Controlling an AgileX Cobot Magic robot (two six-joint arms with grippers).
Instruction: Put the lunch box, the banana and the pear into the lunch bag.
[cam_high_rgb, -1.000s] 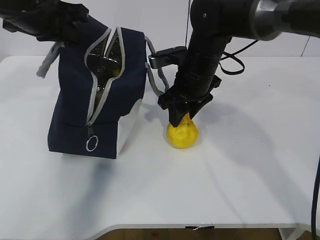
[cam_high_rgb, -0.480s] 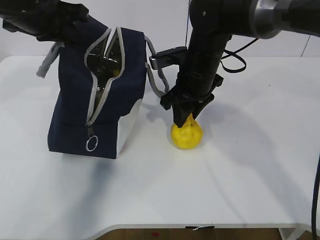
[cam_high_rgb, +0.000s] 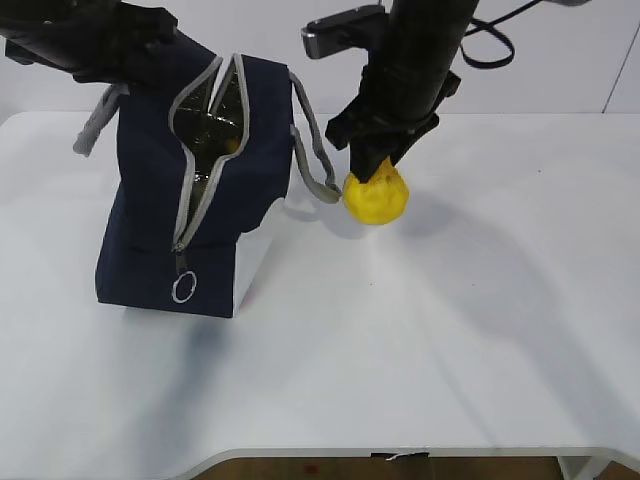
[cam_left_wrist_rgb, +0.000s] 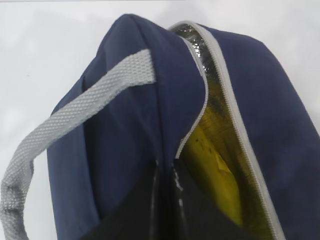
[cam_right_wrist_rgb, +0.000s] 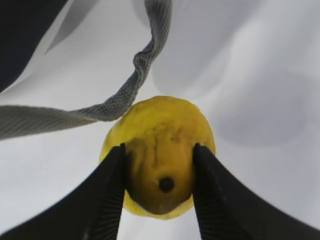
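Note:
The navy lunch bag (cam_high_rgb: 150, 230) stands at the left of the table, its zipper open down the front and foil lining showing. My left gripper (cam_left_wrist_rgb: 167, 172) is shut on the bag's opening edge (cam_left_wrist_rgb: 192, 130), holding it at the top. The banana (cam_left_wrist_rgb: 215, 175) lies inside the bag; a bit of yellow shows through the opening in the exterior view (cam_high_rgb: 232, 146). My right gripper (cam_high_rgb: 375, 168) is shut on the neck of the yellow pear (cam_high_rgb: 376, 197) and holds it above the table, right of the bag; the pear is in the middle of the right wrist view (cam_right_wrist_rgb: 160, 150). The lunch box is not visible.
A grey strap handle (cam_high_rgb: 315, 160) hangs from the bag's right side and touches the pear; it also shows in the right wrist view (cam_right_wrist_rgb: 125, 97). Another grey strap (cam_high_rgb: 95, 125) hangs at the bag's left. The white table (cam_high_rgb: 480, 330) reaches its front edge near the bottom.
My right gripper has lifted the pear off the table and carried it up and back, toward the bag's strap. The left gripper and bag have not moved.

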